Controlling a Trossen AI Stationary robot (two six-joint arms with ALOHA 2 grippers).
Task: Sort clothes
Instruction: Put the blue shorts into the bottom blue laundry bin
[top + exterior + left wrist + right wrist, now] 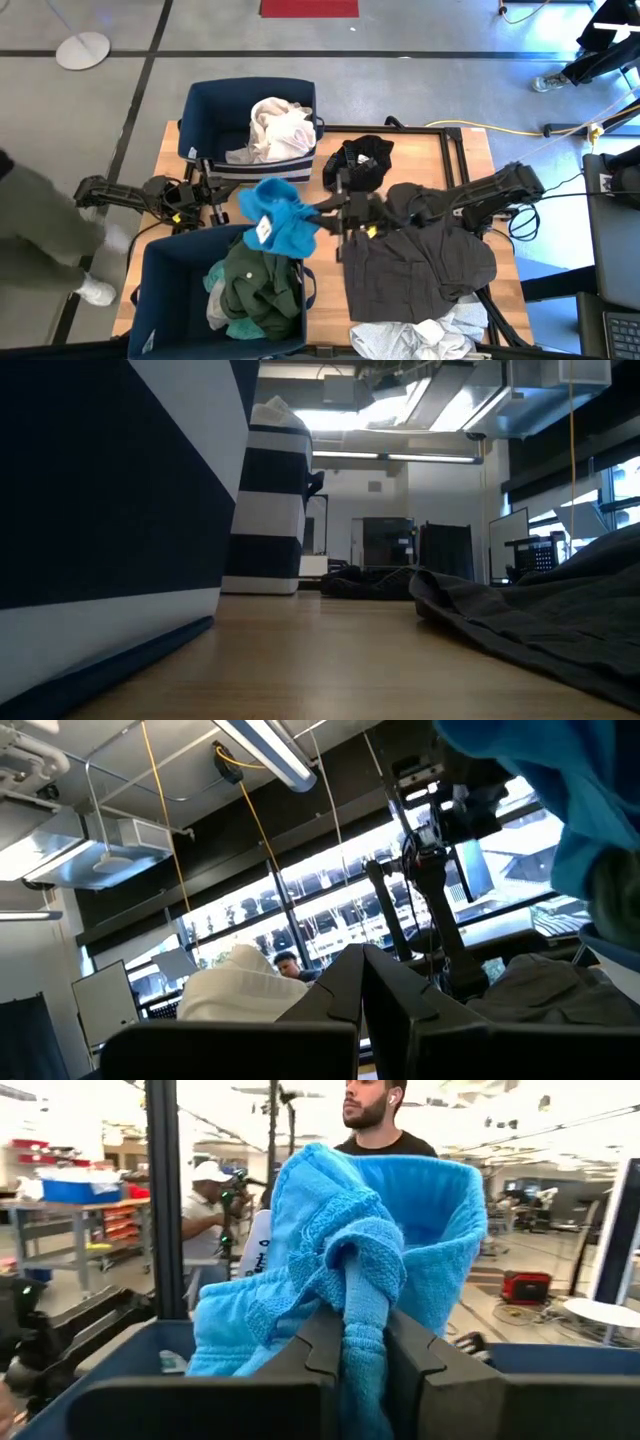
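Note:
A teal towelling garment [280, 215] with a white label hangs above the far right corner of the near blue bin [150, 290]. My right gripper [325, 210] is shut on it. That bin holds dark green clothes [255, 290]. The far bin [200, 110] holds white clothes [280, 128]. On the table lie a black garment [365, 160], a dark grey garment [420, 260] and a pale grey-white one [420, 340]. My left gripper [213, 197] waits shut between the bins at the table's left, touching nothing. My right gripper pinches a bunched fold of the teal garment [365, 1315] between its two fingers. The fingers come about level from the table's right side. The garment is lifted off the table and droops beyond the fingers; whether its lower edge [290, 248] touches the bin's clothes, I cannot tell.
The two bins fill the table's left half; the low view shows their striped walls [270, 510]. Bare wood shows between the bins and the dark grey garment [540, 610]. People stand in the room beyond the table [385, 1120]. Cables run off the table's right side [500, 130].

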